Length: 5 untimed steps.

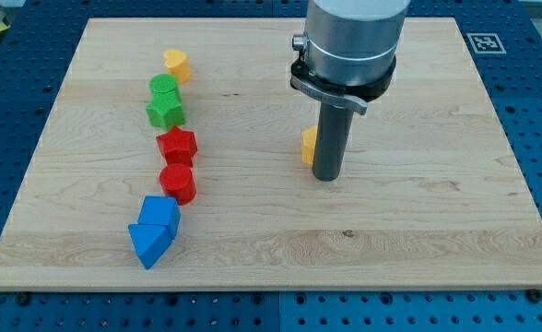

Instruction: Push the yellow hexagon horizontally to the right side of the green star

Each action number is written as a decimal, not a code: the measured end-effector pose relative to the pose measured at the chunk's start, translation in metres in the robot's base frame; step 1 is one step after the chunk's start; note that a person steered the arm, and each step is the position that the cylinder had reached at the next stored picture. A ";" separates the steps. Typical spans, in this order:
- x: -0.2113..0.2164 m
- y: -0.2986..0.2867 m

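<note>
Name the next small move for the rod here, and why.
Probably slide my tip toward the view's left, nudging the yellow hexagon along. It sits against the rod's left side, partly hidden, far right of the green star and somewhat lower.

Yellow heart (177,64) top of column; green cylinder, green star, red star (177,145), red cylinder (177,183), two touching blue blocks (154,231) on wooden desk (418,231).

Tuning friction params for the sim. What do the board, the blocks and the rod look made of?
Board: light wood, visible grain and plank seams, smooth matte finish.
Blocks, e.g. green star and red star: likely plastic or painted, solid saturated colour, slight sheen; can't tell which.
Rod: dark, matte, probably metal or plastic; my tip sits just right of the yellow hexagon, which it partly hides.
</note>
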<state>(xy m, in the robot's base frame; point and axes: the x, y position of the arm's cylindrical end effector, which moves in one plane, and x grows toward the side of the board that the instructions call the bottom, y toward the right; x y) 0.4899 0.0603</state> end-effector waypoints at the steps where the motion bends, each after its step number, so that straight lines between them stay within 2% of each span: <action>1: -0.022 0.000; 3: -0.083 -0.004; 4: -0.105 -0.033; 5: -0.106 -0.078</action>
